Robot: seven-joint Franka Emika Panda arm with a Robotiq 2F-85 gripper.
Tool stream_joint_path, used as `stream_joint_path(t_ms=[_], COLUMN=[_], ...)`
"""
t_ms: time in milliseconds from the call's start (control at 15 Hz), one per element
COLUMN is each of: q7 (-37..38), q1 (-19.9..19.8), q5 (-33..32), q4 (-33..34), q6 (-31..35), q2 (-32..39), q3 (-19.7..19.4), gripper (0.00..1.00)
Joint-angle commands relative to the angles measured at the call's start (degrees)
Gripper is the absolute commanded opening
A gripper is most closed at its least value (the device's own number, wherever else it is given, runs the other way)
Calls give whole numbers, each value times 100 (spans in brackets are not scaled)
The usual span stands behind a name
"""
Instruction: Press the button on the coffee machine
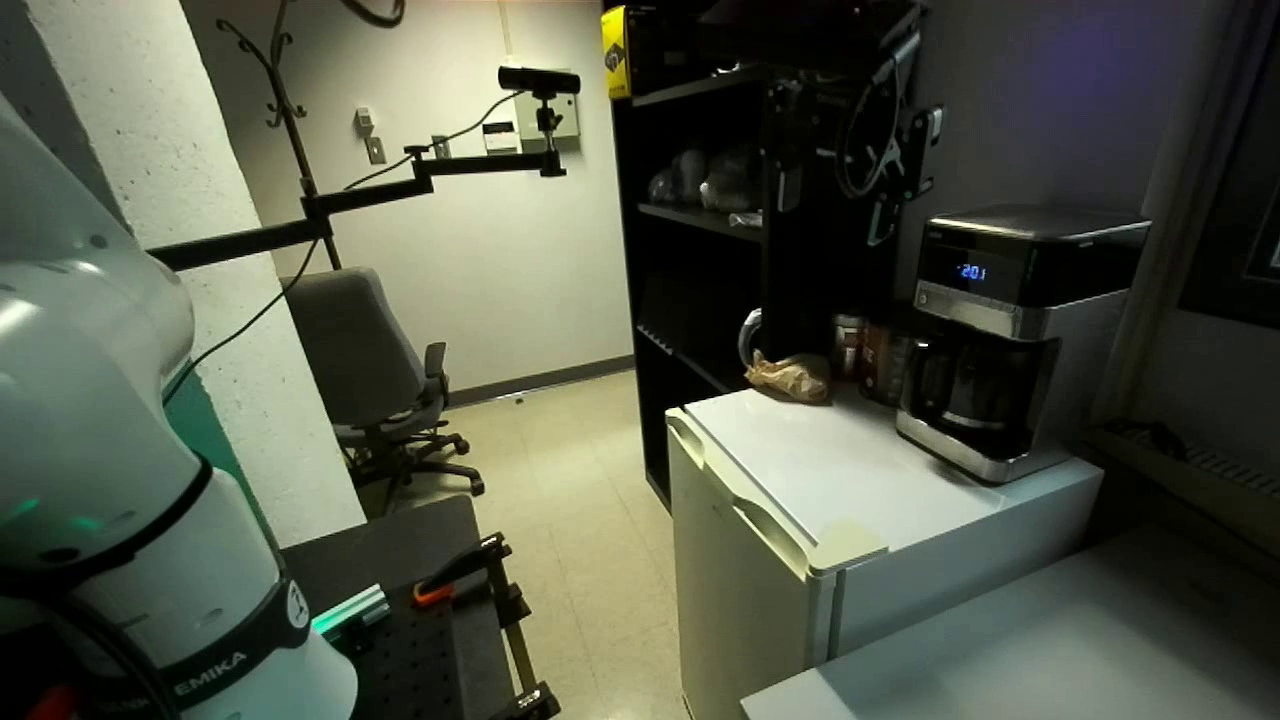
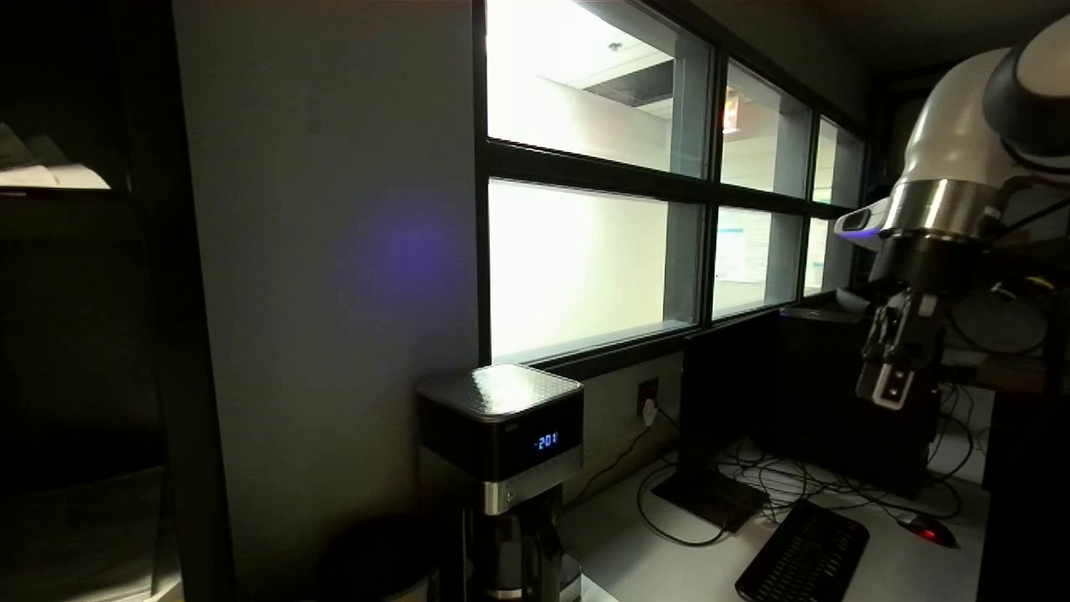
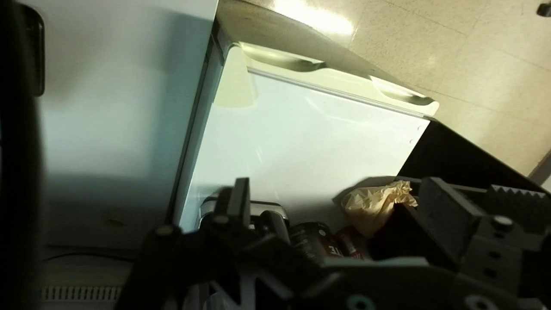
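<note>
At the back corner of the glossy white fridge-top counter (image 1: 800, 460), on the edge beside the white desk (image 1: 1000, 640), boxy silver-and-black drip coffee machine (image 1: 1030, 330), upright, with small blue lit display (image 2: 546, 441) on its upper front and dark carafe (image 1: 980, 395) below. At the opposite edge, by the tall black shelf (image 1: 700, 220), crumpled brown paper bag (image 1: 790, 378); between bag and machine, dark reddish containers (image 1: 880, 365). Apart from the machine in both exterior views: dark metal fingers (image 3: 443, 219), released, spread wide in the wrist view.
</note>
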Motion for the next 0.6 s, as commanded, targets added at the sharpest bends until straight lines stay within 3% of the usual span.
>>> stream_joint_path(t_ms=[0, 533], q7=[-154, -38], q1=[-59, -246], q5=[220, 153], q4=[636, 1540], q6=[306, 1635], q2=[830, 2240], q3=[299, 1013], gripper=[67, 7])
